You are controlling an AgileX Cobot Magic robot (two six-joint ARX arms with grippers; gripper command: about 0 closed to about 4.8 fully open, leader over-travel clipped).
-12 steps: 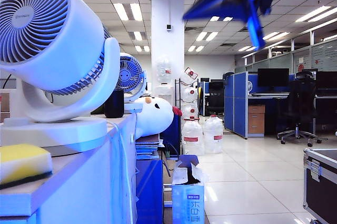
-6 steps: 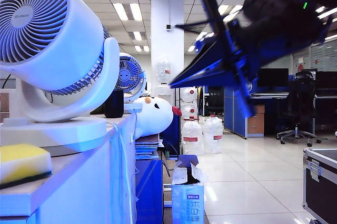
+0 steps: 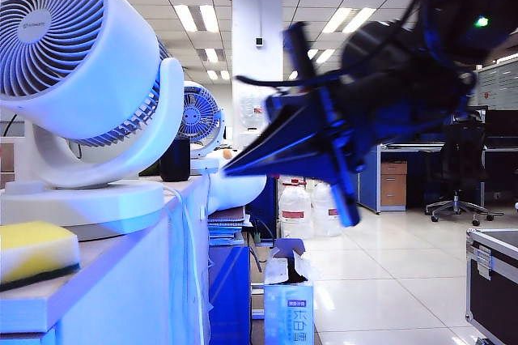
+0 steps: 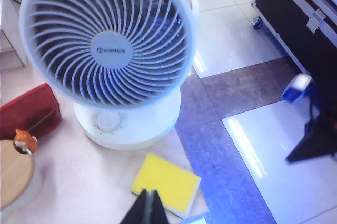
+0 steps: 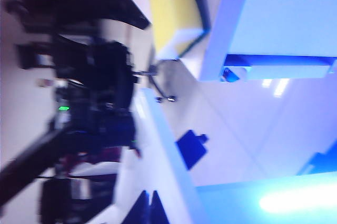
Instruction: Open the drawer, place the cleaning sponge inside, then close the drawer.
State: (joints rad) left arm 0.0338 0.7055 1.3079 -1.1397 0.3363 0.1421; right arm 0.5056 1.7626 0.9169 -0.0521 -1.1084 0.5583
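Exterior view: your right gripper [image 3: 235, 168], pinched together and empty, hangs beside the cabinet; the cleaning sponge [image 3: 36, 253] sits untouched on top. Left wrist view: the left gripper [image 4: 149, 209], closed and empty, hovers over the sponge. No drawer shows open; I judge everything remains.

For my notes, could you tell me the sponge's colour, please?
Cleaning sponge: yellow; left wrist view.

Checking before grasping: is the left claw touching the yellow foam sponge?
Apart. Left wrist view shows the shut left claw above the yellow foam sponge, off it.
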